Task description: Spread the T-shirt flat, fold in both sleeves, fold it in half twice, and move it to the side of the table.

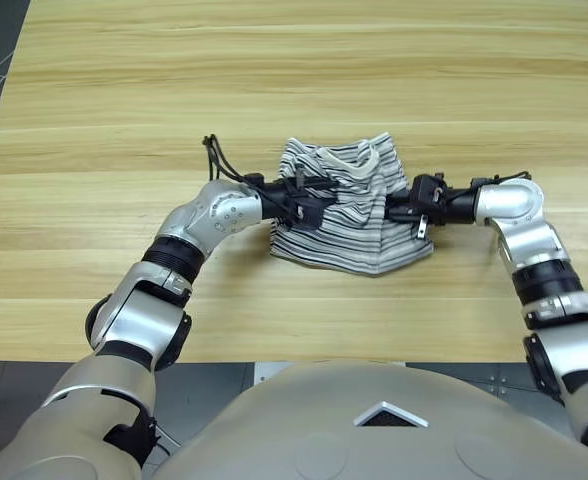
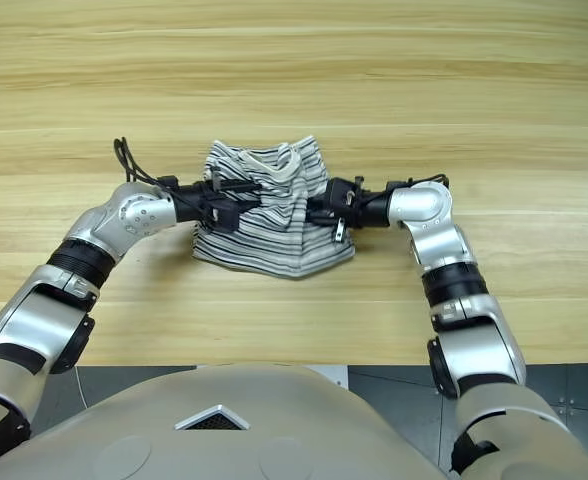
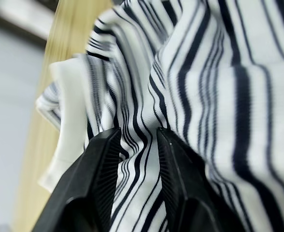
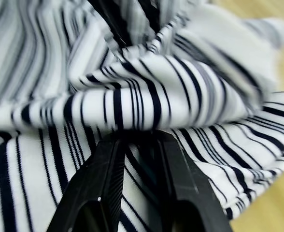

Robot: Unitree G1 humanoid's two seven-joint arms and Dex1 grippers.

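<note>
A black-and-white striped T-shirt [image 1: 349, 225] with a pale collar lies bunched in a small folded heap at the middle of the wooden table [image 1: 274, 80]. My left gripper [image 1: 309, 195] comes in over its left side; in the left wrist view its black ribbed fingers [image 3: 103, 179] are shut on a fold of the T-shirt [image 3: 219, 96]. My right gripper [image 1: 392, 208] comes in from the right side; its fingers [image 4: 108, 179] pinch a layer of the T-shirt [image 4: 147, 101]. Both fingertips are buried in cloth in the eye views.
Bare wood surrounds the heap on all sides. The table's front edge [image 1: 304, 360] runs close below my arms, and its left edge [image 1: 4, 90] borders dark floor with cables.
</note>
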